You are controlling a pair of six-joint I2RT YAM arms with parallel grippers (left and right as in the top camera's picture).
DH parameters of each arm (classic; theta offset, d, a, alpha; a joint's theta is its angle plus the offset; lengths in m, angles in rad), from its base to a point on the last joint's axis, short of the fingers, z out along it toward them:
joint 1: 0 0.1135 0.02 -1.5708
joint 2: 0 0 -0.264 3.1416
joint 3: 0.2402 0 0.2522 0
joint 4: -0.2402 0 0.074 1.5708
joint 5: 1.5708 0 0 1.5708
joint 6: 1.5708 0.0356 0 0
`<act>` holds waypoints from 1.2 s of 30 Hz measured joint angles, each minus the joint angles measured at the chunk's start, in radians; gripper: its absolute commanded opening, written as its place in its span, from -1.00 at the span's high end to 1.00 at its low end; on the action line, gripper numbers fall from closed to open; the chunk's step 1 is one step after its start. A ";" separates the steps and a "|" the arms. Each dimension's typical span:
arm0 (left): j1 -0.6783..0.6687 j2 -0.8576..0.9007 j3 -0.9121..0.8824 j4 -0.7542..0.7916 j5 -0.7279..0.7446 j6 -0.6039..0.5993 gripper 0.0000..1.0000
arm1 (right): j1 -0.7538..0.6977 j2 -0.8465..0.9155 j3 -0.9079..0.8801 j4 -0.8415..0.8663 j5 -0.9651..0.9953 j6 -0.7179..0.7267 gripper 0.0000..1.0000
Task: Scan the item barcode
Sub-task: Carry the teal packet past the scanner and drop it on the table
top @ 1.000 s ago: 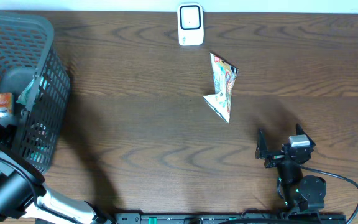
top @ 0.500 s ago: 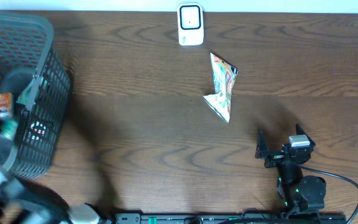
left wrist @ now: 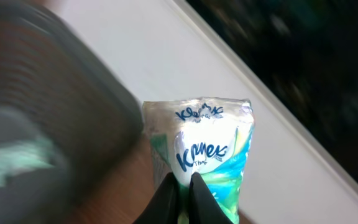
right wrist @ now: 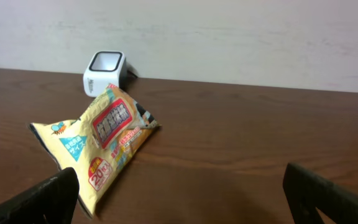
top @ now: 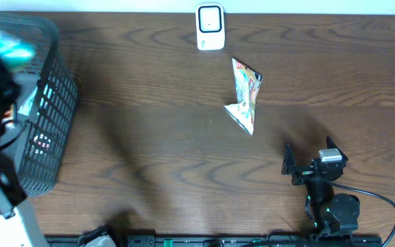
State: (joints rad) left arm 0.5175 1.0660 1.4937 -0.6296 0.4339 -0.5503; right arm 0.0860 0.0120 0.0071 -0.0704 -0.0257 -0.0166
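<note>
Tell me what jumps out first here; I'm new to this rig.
The Kleenex tissue pack pinched in the shut left gripper, held over the dark mesh basket at the left edge of the table. Then the yellow snack bag lying mid-table near the white barcode scanner, with the open right gripper empty, facing it.

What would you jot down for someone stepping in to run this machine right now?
Left gripper: shut on the Kleenex tissue pack, raised above the basket; the picture is blurred there.
Right gripper: open, empty, low over the table near its own base.
Scanner stands at the table's far edge; a snack bag lies just in front of it.
Done: pack picked up.
Left: carry it to the scanner and show its barcode, which is not visible now.
</note>
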 measured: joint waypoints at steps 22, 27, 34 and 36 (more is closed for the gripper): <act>-0.797 0.717 0.000 0.047 0.058 0.159 0.77 | 0.000 0.000 0.000 0.000 0.000 0.000 -0.99; -0.837 0.780 -0.001 0.046 0.058 0.163 0.11 | 0.000 0.000 0.000 0.000 0.000 0.000 -0.99; -0.756 0.693 0.043 -0.088 0.050 0.220 -0.28 | 0.000 0.000 0.000 0.000 0.000 0.000 -0.99; -0.687 0.603 0.081 -0.130 0.013 0.241 -0.33 | 0.000 0.000 0.000 0.000 0.000 0.000 -0.98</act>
State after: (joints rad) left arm -0.1692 1.6688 1.5745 -0.7593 0.4473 -0.3096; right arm 0.0860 0.0120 0.0071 -0.0704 -0.0261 -0.0166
